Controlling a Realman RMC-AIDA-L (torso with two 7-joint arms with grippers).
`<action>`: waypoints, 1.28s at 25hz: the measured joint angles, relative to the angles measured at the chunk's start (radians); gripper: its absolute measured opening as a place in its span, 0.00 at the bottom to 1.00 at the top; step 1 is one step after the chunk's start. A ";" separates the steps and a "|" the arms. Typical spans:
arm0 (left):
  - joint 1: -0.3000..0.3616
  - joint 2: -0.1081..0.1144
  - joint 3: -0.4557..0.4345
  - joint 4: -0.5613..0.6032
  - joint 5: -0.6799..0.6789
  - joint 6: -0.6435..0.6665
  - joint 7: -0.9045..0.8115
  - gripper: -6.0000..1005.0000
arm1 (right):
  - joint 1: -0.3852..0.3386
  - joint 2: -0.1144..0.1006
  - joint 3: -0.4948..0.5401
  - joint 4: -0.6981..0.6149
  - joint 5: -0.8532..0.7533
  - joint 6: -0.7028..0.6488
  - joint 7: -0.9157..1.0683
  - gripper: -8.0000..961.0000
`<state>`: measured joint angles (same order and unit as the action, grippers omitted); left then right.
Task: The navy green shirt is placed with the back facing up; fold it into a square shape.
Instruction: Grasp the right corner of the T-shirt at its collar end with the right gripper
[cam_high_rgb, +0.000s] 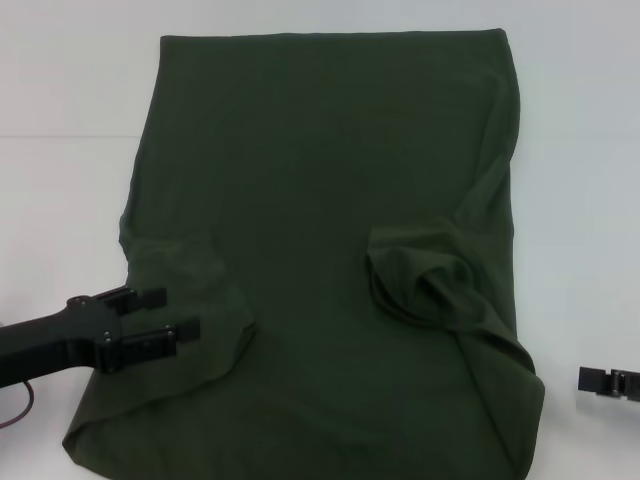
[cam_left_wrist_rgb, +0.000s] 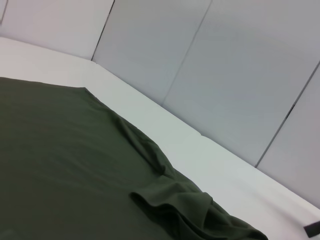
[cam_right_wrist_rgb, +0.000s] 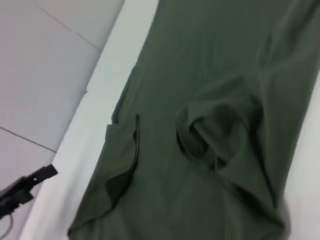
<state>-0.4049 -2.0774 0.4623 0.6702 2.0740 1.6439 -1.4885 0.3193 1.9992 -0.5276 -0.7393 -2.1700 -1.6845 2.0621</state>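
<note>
Left gripper: you see it over the shirt's left folded-in sleeve, near the shirt's near-left corner. Its two black fingers stand apart, spread wide, with nothing between them. The black arm reaches in from the shirt's left side.

Right gripper: you find it in motion off the shirt's near-right corner, clear of the cloth, over bare table. Only a small black part shows, so you cannot tell how its fingers stand.

Navy green shirt: it lies spread on the white table, plain side up, one dark forest-green sheet with no lettering showing to you. Its far hem runs straight across; the body is mostly smooth with soft shallow creases.

Left sleeve: folded inward onto the body, lying fairly flat, with a curved edge next to the left gripper's fingertips.

Right sleeve: folded inward too, but bunched; you see a rumpled pocket of cloth with its hemmed opening turned up, right of the shirt's middle. A long ridge of fabric runs from it along the shirt's right edge.

Near edge: the shirt's near-right corner is rounded and slightly lifted; the near-left corner lies flat.

White table: it carries the shirt and shows bare on both sides of it.

Grey wall panels: they stand behind the table beyond the shirt's right edge in the left wrist view.
</note>
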 joint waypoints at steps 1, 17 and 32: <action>0.000 0.000 -0.001 0.000 0.000 -0.002 0.002 0.88 | 0.002 -0.003 0.000 0.004 -0.005 -0.008 0.025 0.83; 0.000 0.002 -0.010 -0.001 0.000 -0.015 0.010 0.88 | 0.073 -0.013 -0.002 0.130 -0.104 0.067 0.162 0.83; 0.000 0.002 -0.011 -0.001 0.000 -0.015 0.010 0.88 | 0.130 0.004 -0.053 0.166 -0.116 0.133 0.164 0.82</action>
<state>-0.4049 -2.0752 0.4509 0.6691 2.0738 1.6290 -1.4787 0.4490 2.0036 -0.5808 -0.5731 -2.2861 -1.5514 2.2260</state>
